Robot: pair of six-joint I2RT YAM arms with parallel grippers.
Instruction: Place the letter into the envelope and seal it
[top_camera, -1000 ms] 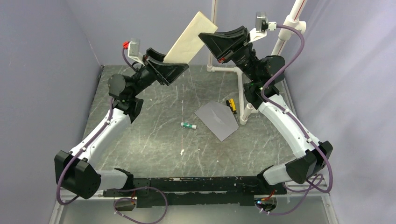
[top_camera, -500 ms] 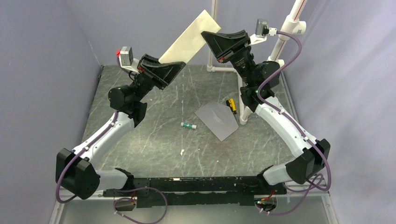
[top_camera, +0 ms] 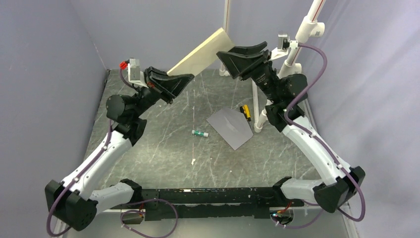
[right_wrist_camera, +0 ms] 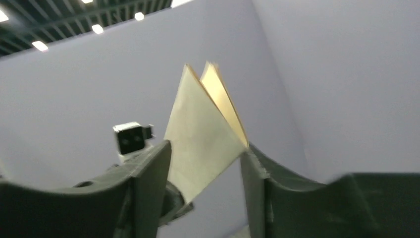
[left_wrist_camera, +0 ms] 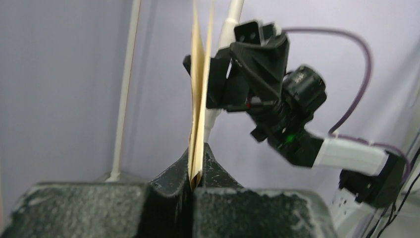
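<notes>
The letter (top_camera: 203, 52) is a folded tan sheet held slanting in the air above the far side of the table. My left gripper (top_camera: 185, 78) is shut on its lower end; in the left wrist view the doubled sheet (left_wrist_camera: 198, 99) rises edge-on out of the closed jaws (left_wrist_camera: 196, 168). My right gripper (top_camera: 225, 55) stands open at the sheet's upper end. Its fingers straddle the letter (right_wrist_camera: 203, 129) with a gap on the right side. The grey envelope (top_camera: 230, 128) lies flat on the table, right of centre, below both grippers.
A small green-capped tube (top_camera: 200, 133) lies left of the envelope, and a yellow-and-black object (top_camera: 245, 111) lies at its far corner. A white pipe stand (top_camera: 257, 99) rises just to the envelope's right. A small white scrap (top_camera: 193, 161) lies nearer the arm bases.
My left gripper has shut on the letter's lower end and my right gripper has opened off its upper end. The letter now slants lower, and both arms have shifted outward.
</notes>
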